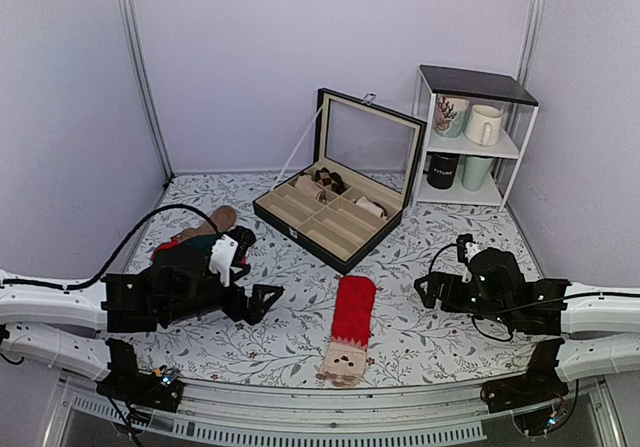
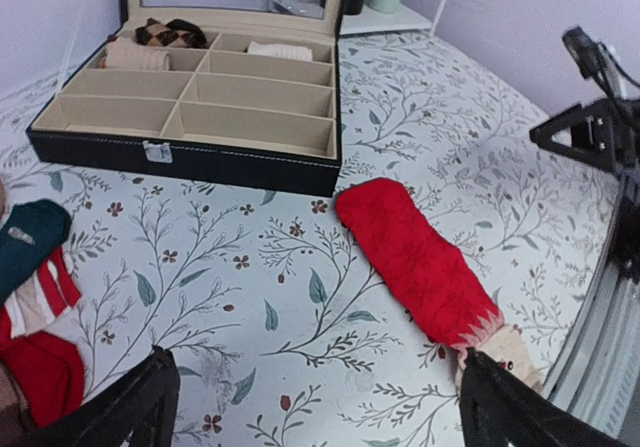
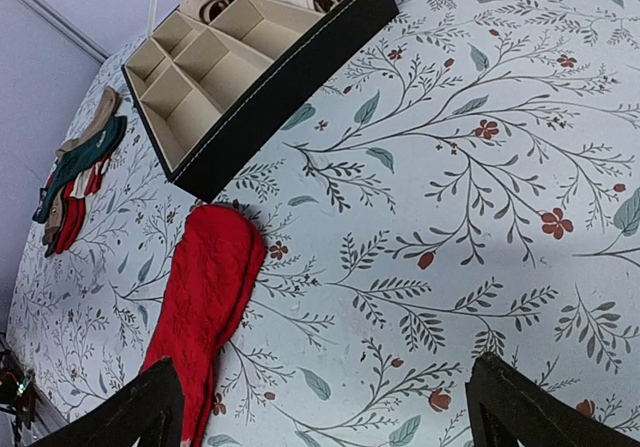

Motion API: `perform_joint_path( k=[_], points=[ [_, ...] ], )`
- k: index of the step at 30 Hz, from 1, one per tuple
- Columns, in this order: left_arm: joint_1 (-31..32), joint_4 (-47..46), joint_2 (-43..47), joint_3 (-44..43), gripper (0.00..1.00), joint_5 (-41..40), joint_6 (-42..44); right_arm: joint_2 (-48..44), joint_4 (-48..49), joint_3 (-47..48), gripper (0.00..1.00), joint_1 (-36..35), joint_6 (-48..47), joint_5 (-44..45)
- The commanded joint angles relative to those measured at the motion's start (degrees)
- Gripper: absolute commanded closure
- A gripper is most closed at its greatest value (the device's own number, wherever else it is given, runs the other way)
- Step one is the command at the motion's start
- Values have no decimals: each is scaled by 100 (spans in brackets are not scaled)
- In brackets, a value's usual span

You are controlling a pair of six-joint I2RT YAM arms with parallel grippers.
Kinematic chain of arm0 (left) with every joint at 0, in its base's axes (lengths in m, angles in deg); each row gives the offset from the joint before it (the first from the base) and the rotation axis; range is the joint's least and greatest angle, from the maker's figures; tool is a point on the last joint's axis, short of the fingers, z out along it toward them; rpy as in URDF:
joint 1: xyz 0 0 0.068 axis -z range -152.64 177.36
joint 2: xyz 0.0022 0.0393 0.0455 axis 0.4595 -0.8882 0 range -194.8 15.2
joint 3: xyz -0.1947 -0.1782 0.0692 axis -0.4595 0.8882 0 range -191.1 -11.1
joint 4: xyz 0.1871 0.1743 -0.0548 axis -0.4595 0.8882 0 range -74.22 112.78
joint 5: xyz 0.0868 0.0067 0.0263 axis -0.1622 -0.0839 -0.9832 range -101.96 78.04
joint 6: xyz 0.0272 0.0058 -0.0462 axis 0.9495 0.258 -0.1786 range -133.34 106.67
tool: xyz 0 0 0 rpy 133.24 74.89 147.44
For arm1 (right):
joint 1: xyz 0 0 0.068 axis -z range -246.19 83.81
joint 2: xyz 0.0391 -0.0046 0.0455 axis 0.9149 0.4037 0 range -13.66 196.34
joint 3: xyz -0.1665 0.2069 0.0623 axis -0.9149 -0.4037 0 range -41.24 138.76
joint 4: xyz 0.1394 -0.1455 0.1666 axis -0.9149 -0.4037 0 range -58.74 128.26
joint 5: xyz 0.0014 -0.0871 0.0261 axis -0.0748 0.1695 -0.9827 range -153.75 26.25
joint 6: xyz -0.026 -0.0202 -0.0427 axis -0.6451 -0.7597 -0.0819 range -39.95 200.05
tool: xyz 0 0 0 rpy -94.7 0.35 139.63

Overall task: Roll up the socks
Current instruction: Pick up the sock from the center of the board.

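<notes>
The socks (image 1: 353, 312) are a bright red fuzzy pair lying flat and stacked at the front middle of the table, toe toward the box and beige dotted cuff (image 1: 342, 362) toward the near edge. My left gripper (image 1: 265, 303) hovers open just left of them, empty. In the left wrist view the socks (image 2: 420, 257) run diagonally to the right, the cuff by my right finger (image 2: 500, 407), with the left gripper (image 2: 320, 392) open. My right gripper (image 1: 424, 293) stands open to their right. The right wrist view shows the socks (image 3: 205, 297) at lower left and the right gripper (image 3: 325, 392) open over bare cloth.
A black divided box (image 1: 300, 239) with its lid up stands behind the socks, rolled socks in its far cells. A pile of other socks (image 1: 195, 235) lies at the left by my left arm. A white shelf (image 1: 475, 152) with mugs stands back right.
</notes>
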Motion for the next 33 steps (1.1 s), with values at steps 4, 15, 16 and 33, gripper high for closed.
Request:
perform_joint_path(
  k=[4,15,16,33],
  points=[
    [-58,386,360,-43,0,-309,-6,-7,177,-15,0,-16,-877,-598],
    [7,-547,739,615,1,648,380,221,2474,-871,2,-761,-2086,-1845],
    [25,-707,743,691,1,776,409,157,2750,-1004,3,-896,-2269,-1922],
    [389,-2190,-119,1278,1,1362,451,3228,5453,-580,14,-3055,-4505,-1830]
  ],
)
